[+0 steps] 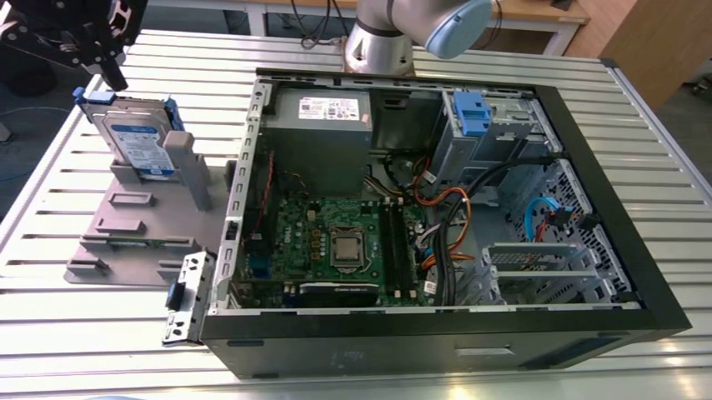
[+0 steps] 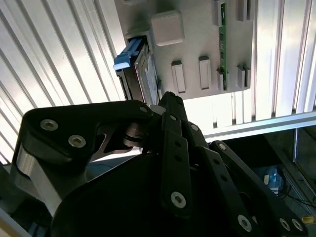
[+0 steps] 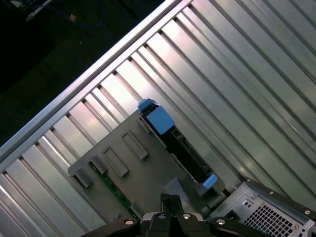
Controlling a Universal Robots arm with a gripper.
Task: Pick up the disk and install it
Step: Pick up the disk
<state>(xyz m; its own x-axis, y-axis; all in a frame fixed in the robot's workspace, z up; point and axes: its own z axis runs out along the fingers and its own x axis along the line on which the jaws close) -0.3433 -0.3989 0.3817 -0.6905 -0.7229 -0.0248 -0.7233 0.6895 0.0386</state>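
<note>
At the exterior view's left, a ribbed aluminium worktop [image 1: 33, 217] runs in long parallel slats, with dark floor beyond its edge. On it lies a matte grey plastic holder [image 1: 133, 225] with blocky posts. The disk [image 1: 139, 142] stands on edge in the holder, its label facing out and a blue bracket round its rim. The black, jointed tool [image 1: 115, 82] hangs close above the disk's far top corner; in the first wrist view it looks drawn closed, gripping nothing. Bare slats lie open around the holder. Further right, a small metal cage with a blue latch [image 1: 183, 296] sits inside the open black-framed computer case [image 1: 445, 329], which shows a green circuit board [image 1: 333, 242]. A silver arm base [image 1: 384, 42] stands behind the case.
</note>
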